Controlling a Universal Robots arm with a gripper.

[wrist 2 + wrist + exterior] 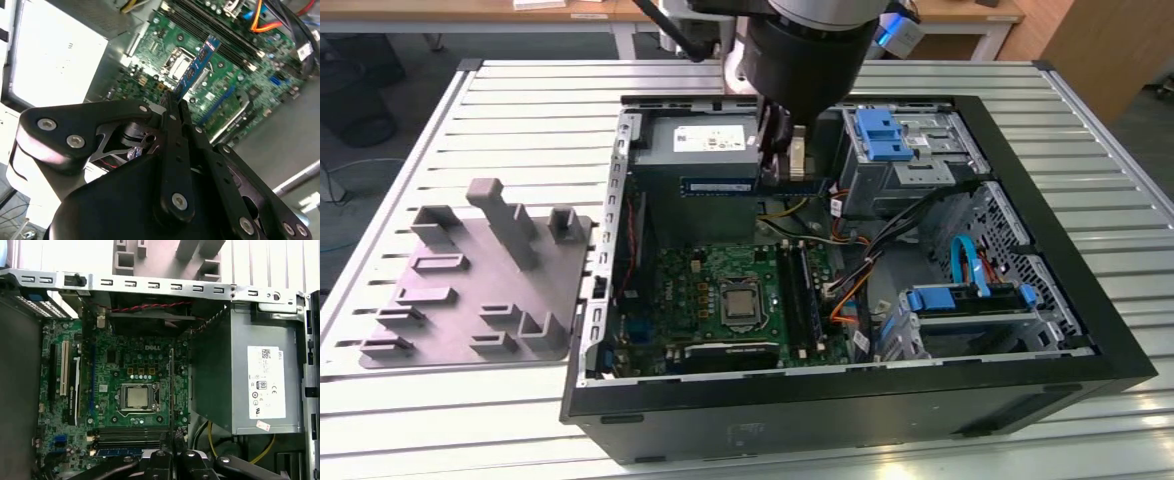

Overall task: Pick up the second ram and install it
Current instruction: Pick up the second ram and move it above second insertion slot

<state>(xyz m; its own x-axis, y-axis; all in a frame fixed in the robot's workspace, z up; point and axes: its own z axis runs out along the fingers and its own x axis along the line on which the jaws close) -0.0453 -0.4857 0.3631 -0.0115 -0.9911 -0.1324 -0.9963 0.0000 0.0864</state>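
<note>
My gripper [781, 178] hangs inside the open computer case [1067, 300], over its far end near the power supply. It is shut on the second ram [720, 186], a dark blue-green stick held level above the motherboard [707, 300]. In the second wrist view the black fingers [170, 125] pinch the ram near its middle, and one end juts out over the board. Edge-on in the first wrist view, the ram [171, 390] is a thin dark line rising from my gripper [171, 452]. The long black memory slots [803, 290] [132, 432] lie beside the processor socket [136, 397].
A grey power supply [700, 140] [250, 385] sits right by the gripper. Blue-latched drive cages [881, 135] and loose cables [854, 240] crowd the exterior view's right half of the case. A grey fixture plate [467, 280] rests on the slatted table outside.
</note>
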